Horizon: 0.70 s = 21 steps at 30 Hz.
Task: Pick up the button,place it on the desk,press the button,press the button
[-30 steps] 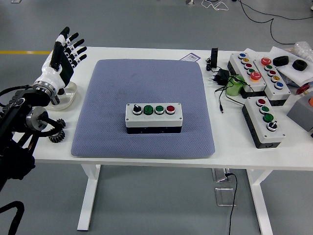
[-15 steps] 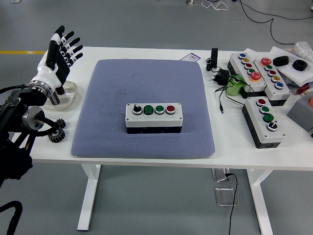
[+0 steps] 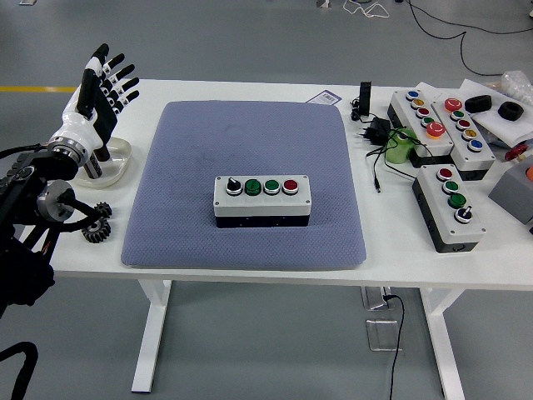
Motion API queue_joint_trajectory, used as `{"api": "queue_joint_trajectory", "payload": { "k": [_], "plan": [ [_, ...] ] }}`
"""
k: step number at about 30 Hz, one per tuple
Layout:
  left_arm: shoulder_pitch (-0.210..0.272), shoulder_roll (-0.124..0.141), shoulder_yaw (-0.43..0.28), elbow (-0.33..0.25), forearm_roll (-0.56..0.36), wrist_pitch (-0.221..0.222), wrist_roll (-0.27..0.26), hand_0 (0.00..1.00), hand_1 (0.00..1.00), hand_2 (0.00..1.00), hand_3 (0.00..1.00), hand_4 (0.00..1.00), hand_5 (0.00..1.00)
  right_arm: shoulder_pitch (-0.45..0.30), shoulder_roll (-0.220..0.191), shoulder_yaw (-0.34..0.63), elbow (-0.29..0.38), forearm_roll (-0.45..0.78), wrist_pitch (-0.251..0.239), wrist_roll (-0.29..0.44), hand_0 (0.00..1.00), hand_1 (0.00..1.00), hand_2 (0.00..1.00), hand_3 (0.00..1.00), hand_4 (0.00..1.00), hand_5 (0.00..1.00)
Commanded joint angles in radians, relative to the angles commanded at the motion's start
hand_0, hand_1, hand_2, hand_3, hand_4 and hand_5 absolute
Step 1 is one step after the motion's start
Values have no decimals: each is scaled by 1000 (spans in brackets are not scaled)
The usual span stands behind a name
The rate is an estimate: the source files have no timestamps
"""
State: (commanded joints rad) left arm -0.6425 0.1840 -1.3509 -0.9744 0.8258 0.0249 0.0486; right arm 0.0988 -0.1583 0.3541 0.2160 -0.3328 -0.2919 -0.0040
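Note:
A white and black button box (image 3: pixel 261 200) lies on the blue-grey mat (image 3: pixel 246 133), near its front middle. On top it has a black knob, two green buttons and a red button in a row. My left hand (image 3: pixel 103 82) is raised at the table's far left, fingers spread and empty, well to the left of the box. My right arm is out of view.
A clear dish (image 3: pixel 111 160) and black gears (image 3: pixel 97 222) lie under my left arm. Three more button boxes (image 3: pixel 450 207) stand at the right, with a black plug and cable (image 3: pixel 376 132) and a green object (image 3: pixel 400 147) beside them.
My left hand has barely moved from a second ago, and has held still for the last half second. The button box has not moved.

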Motion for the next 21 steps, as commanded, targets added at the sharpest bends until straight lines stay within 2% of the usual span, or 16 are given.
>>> {"api": "queue_joint_trajectory", "payload": {
  "k": [21],
  "plan": [
    [1, -1, 1, 1, 8, 0, 1, 919, 925, 952, 948, 676, 998, -1, 0, -5, 0, 4, -1, -2, 630, 547, 578, 635, 223, 261]
  ]
}}
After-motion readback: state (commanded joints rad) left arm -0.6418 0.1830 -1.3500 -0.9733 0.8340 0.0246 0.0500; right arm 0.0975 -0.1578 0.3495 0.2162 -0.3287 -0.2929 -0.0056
